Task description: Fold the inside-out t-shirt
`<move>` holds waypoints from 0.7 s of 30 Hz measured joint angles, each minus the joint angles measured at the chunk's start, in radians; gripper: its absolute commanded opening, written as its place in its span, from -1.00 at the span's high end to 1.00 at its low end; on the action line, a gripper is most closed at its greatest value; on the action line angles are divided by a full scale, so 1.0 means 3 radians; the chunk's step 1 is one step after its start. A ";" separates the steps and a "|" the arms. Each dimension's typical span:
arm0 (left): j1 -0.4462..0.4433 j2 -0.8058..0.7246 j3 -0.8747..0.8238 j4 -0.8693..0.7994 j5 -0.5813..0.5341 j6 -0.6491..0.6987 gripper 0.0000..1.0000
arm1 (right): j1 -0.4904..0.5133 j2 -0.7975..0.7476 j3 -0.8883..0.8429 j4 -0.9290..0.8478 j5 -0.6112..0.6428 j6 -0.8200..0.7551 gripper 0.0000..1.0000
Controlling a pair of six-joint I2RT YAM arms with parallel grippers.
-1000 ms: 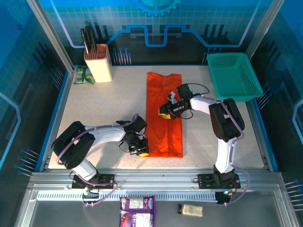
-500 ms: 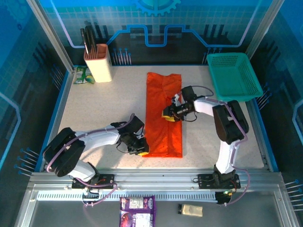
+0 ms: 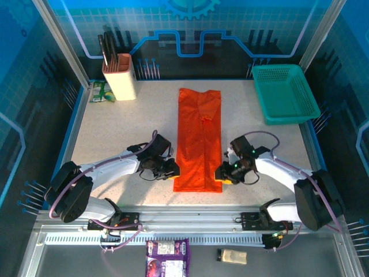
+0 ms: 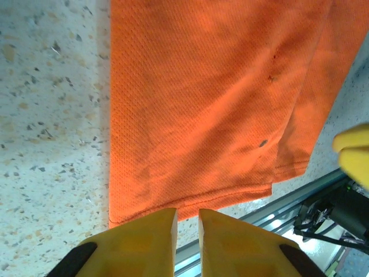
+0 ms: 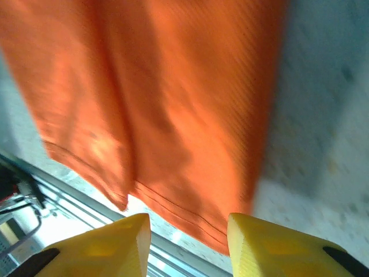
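The inside-out t-shirt (image 3: pixel 199 133) is bright orange and lies flat as a long narrow strip down the middle of the table, its hem toward the near edge. My left gripper (image 3: pixel 173 170) sits low at the strip's near left edge. In the left wrist view the gripper (image 4: pixel 187 212) has its yellow jaws a narrow gap apart with nothing between them, and the hem of the shirt (image 4: pixel 202 104) lies just ahead. My right gripper (image 3: pixel 221 173) is at the near right corner. In the right wrist view it (image 5: pixel 189 218) stands open and empty, over the shirt's (image 5: pixel 173 98) hem.
A teal mesh basket (image 3: pixel 285 92) stands at the back right. A beige holder with dark handles (image 3: pixel 119 78) and a green packet (image 3: pixel 102 92) are at the back left. The aluminium rail (image 3: pixel 190 218) runs just past the hem.
My right arm has swung from the shirt's middle down to its near right corner. The left gripper shifted slightly away from the near edge and its jaws parted a little.
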 measured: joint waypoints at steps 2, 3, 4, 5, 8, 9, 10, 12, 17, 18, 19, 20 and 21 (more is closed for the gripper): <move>0.0005 -0.0001 -0.0005 0.0003 -0.0010 0.0011 0.62 | 0.0033 -0.0094 -0.0114 -0.0065 0.0046 0.0052 0.18; 0.0006 -0.0001 -0.0009 0.0003 -0.0010 0.0011 0.62 | 0.0045 -0.0114 -0.0145 -0.0075 0.0061 0.0071 0.18; 0.0005 -0.0001 -0.0013 0.0003 -0.0010 0.0011 0.62 | 0.0062 -0.0123 -0.0165 -0.0078 0.0079 0.0089 0.18; 0.0005 -0.0001 -0.0017 0.0004 -0.0009 0.0011 0.62 | 0.0078 -0.0125 -0.0177 -0.0076 0.0095 0.0106 0.18; 0.0005 -0.0003 -0.0033 0.0003 -0.0009 0.0011 0.62 | 0.0116 -0.0125 -0.0193 -0.0071 0.0108 0.0136 0.18; 0.0005 -0.0003 -0.0039 0.0004 -0.0009 0.0011 0.62 | 0.0127 -0.0125 -0.0198 -0.0067 0.0108 0.0148 0.18; 0.0005 -0.0004 -0.0048 0.0004 -0.0009 0.0011 0.62 | 0.0132 -0.0123 -0.0207 -0.0052 0.0103 0.0159 0.19; 0.0005 -0.0006 -0.0061 0.0006 -0.0010 0.0011 0.62 | 0.0146 -0.0121 -0.0220 -0.0032 0.0103 0.0174 0.20; 0.0005 -0.0019 -0.0095 0.0006 -0.0009 0.0011 0.62 | 0.0177 -0.0023 -0.0226 0.0065 0.0094 0.0210 0.24; 0.0006 -0.0019 -0.0102 0.0006 -0.0009 0.0011 0.61 | 0.0177 -0.0001 -0.0230 0.0081 0.0090 0.0209 0.25; 0.0006 -0.0019 -0.0107 0.0006 -0.0009 0.0011 0.62 | 0.0177 0.0029 -0.0234 0.0113 0.0083 0.0217 0.26; 0.0009 -0.0019 -0.0113 0.0006 -0.0008 0.0010 0.61 | 0.0179 0.0057 -0.0237 0.0139 0.0070 0.0224 0.26; 0.0009 -0.0019 -0.0117 0.0008 -0.0009 0.0010 0.61 | 0.0187 0.0080 -0.0238 0.0155 0.0064 0.0229 0.27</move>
